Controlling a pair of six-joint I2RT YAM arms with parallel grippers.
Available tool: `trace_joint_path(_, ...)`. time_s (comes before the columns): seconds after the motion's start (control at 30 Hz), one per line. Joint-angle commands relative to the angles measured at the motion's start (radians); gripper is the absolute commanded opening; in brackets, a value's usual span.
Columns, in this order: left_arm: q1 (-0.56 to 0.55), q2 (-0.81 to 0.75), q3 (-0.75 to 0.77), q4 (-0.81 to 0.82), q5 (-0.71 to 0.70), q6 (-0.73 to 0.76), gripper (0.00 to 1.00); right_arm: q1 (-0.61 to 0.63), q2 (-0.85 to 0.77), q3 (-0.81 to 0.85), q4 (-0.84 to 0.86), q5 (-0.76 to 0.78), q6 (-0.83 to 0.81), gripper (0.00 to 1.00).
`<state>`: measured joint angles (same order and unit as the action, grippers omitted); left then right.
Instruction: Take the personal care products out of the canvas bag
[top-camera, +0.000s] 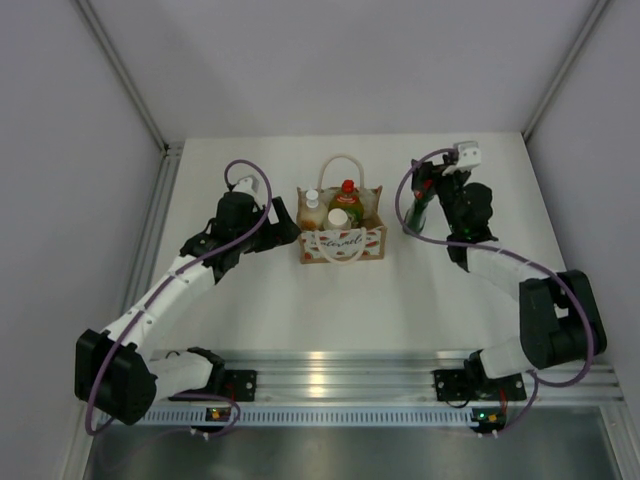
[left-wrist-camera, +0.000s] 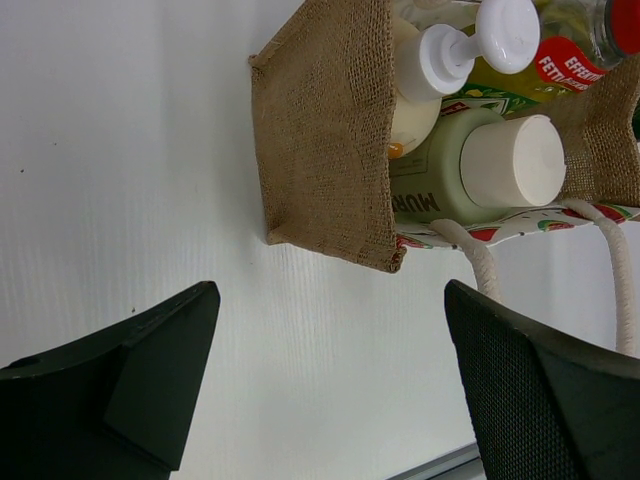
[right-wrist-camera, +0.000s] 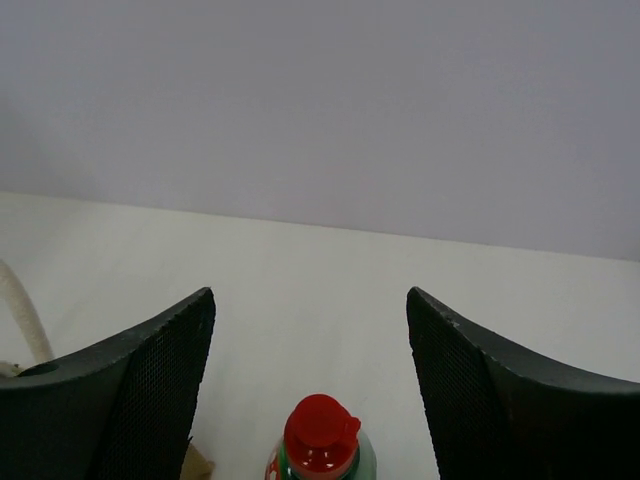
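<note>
The canvas bag (top-camera: 342, 243) stands mid-table, and its tan side shows in the left wrist view (left-wrist-camera: 325, 150). In it stand the cream bottle with white nozzle (top-camera: 312, 201) (left-wrist-camera: 470, 45), the yellow-green bottle with red cap (top-camera: 347, 192) and the pale cylinder with white cap (top-camera: 338, 218) (left-wrist-camera: 512, 160). My left gripper (top-camera: 283, 222) (left-wrist-camera: 328, 295) is open and empty just left of the bag. The dark green bottle with red cap (top-camera: 416, 215) (right-wrist-camera: 320, 438) stands upright on the table right of the bag. My right gripper (top-camera: 425, 188) (right-wrist-camera: 308, 295) is open, with its fingers either side of the bottle and apart from it.
The bag's cream rope handles (top-camera: 342, 160) (left-wrist-camera: 480, 265) loop out at its front and back. A metal rail (top-camera: 340, 385) runs along the near table edge. Grey walls stand at the left, right and back.
</note>
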<state>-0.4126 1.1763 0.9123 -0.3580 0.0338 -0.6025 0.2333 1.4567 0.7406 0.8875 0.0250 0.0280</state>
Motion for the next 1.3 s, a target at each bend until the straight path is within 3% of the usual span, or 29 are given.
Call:
trace_joint_path(0.0,-0.002,-0.001,-0.001,0.051,0.006,0.009,0.98,0.01,-0.09,0.065,-0.048,-0.056,0.044,0.74)
trace_joint_path(0.23,-0.002,0.002,-0.001,0.053,0.02,0.0,0.98,0.11,-0.208,0.104,-0.226,-0.206,0.087,0.72)
trace_joint_path(0.43,-0.002,0.006,-0.003,0.051,0.028,-0.005,0.98,0.224,-0.15,0.186,-0.355,-0.349,0.02,0.72)
trace_joint_path(0.63,-0.002,-0.021,-0.007,0.05,0.029,0.0,0.98,0.32,-0.027,0.278,-0.436,-0.22,0.027,0.62)
trace_joint_path(0.93,-0.002,-0.041,-0.012,0.051,0.017,0.009,0.98,0.426,0.096,0.301,-0.409,0.162,0.102,0.58)
trace_joint_path(1.27,-0.002,-0.035,-0.01,0.05,0.011,0.017,0.98,0.437,0.202,0.344,-0.349,0.243,0.122,0.54)
